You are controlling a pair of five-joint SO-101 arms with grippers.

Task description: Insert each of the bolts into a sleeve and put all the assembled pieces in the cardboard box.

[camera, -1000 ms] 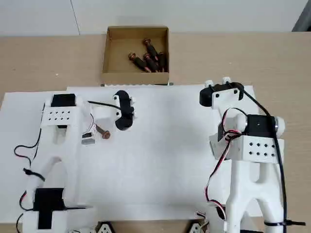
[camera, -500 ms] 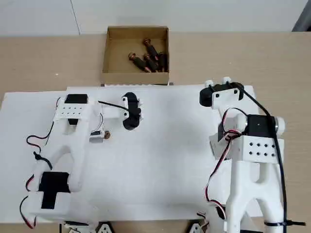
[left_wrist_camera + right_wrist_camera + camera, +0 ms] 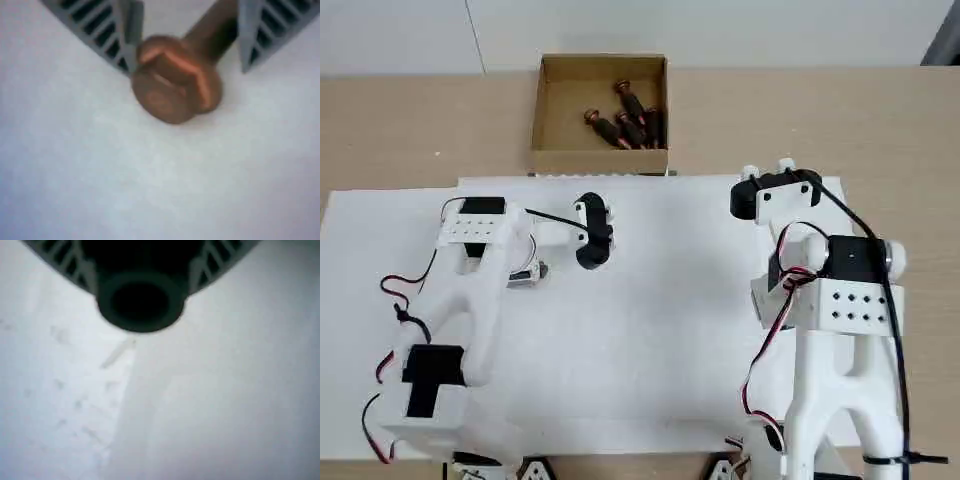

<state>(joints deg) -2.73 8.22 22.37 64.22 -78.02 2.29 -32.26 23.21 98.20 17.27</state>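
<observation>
A copper bolt [image 3: 175, 82] lies on the white sheet [image 3: 660, 300], head toward the left wrist camera. My left gripper [image 3: 187, 35] stands open around it, one grey finger [image 3: 107, 32] touching the head, the other finger [image 3: 272, 27] just clear of the shaft. From above, the left gripper [image 3: 525, 275] sits low at the sheet's left and covers the bolt. My right gripper [image 3: 142, 265] is shut on a black sleeve [image 3: 140, 302], whose open end faces the right wrist camera. The right arm [image 3: 775, 192] stands at the sheet's far right corner.
The cardboard box [image 3: 560, 105] sits beyond the sheet's far edge, with several assembled pieces [image 3: 625, 122] in its right half. The bare wooden table [image 3: 840, 110] surrounds the sheet. The left arm's black wrist part [image 3: 592, 232] hangs between the gripper and the box.
The left arm has shifted right and toward the box; its gripper now covers the bolt that lay exposed beside it. The right arm has not moved.
</observation>
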